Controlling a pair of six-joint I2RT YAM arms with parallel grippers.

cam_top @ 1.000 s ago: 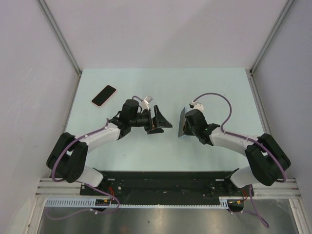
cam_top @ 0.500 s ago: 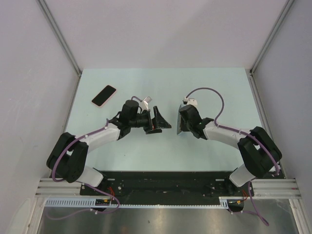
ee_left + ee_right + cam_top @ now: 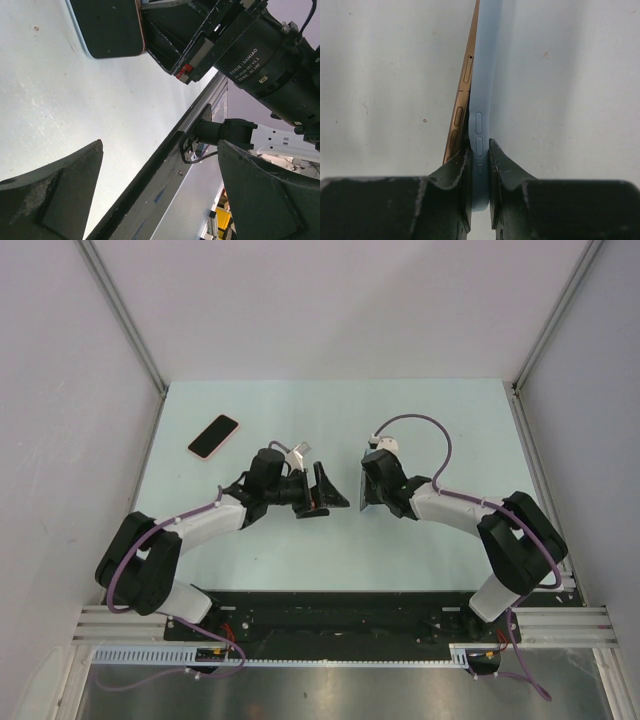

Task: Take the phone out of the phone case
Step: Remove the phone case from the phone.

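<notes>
My right gripper (image 3: 480, 147) is shut on the edge of a light blue phone case (image 3: 484, 75), held edge-on above the table. A gold-edged phone (image 3: 462, 97) sits in the case, and its near end has sprung out of the case to the left. In the top view the right gripper (image 3: 372, 492) holds the case (image 3: 364, 490) at mid-table. My left gripper (image 3: 335, 490) is open and empty just left of it. In the left wrist view the phone's dark screen (image 3: 112, 25) shows beyond my wide-open left gripper (image 3: 160, 145).
A second dark slab with a pink rim (image 3: 213, 436) lies flat at the table's far left. Grey walls close in the pale green table (image 3: 450, 420) on three sides. The black rail (image 3: 330, 610) with both arm bases runs along the near edge.
My right arm has swung left and a little away from me with the case, closing the gap to the left gripper. The left gripper has barely shifted and stays open.
</notes>
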